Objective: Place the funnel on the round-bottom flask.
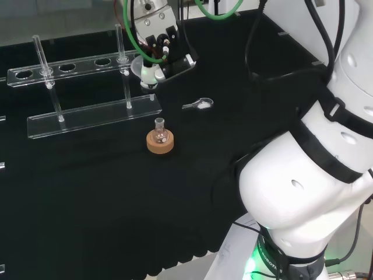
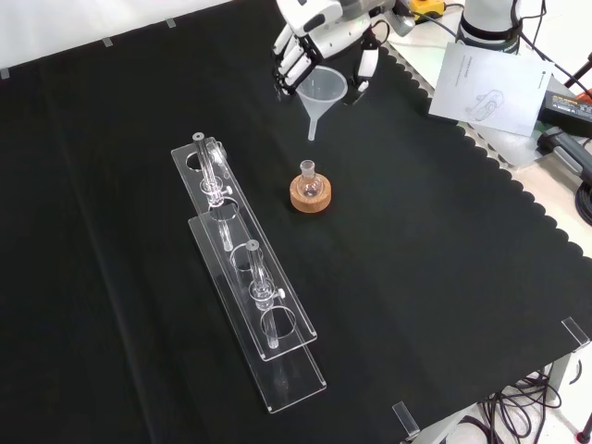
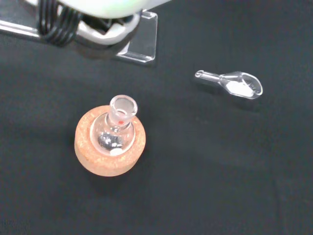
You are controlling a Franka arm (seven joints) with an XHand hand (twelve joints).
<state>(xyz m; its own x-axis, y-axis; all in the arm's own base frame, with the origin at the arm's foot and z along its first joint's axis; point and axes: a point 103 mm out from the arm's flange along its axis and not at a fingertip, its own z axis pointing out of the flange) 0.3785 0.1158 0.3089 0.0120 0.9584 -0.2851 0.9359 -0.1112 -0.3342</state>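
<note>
Between my fingers (image 2: pixel 294 57) and thumb hangs the clear funnel (image 2: pixel 322 92), cone up and stem pointing down at the table (image 2: pixel 444 277); the fingers are curled round its rim, so the hand (image 2: pixel 319 28) is closed on it and carrying it in the air. In the front view the stem tip sits above and slightly beyond the round-bottom flask (image 2: pixel 308 182), with a clear gap between the two, nothing touching. That flask stands upright in its cork ring (image 2: pixel 309 197), neck open, just below and nearer the camera than the fingers. From the wrist view I look almost straight down past the palm at the flask mouth (image 3: pixel 122 105), with something small and white at the bottom of the bulb.

So I judge the pickup done and the carry partly done. What is left: bring the stem over the neck, lower it in, then open the fingers and back away. The neck is narrow, so the alignment will need care.

Off to the side of the fingers, away from the flask, lies a small glass weighing scoop (image 3: pixel 234 84) with white powder in it. On the other side stands a clear rack (image 2: pixel 245 277) with empty holes. Neither is in the path.
</note>
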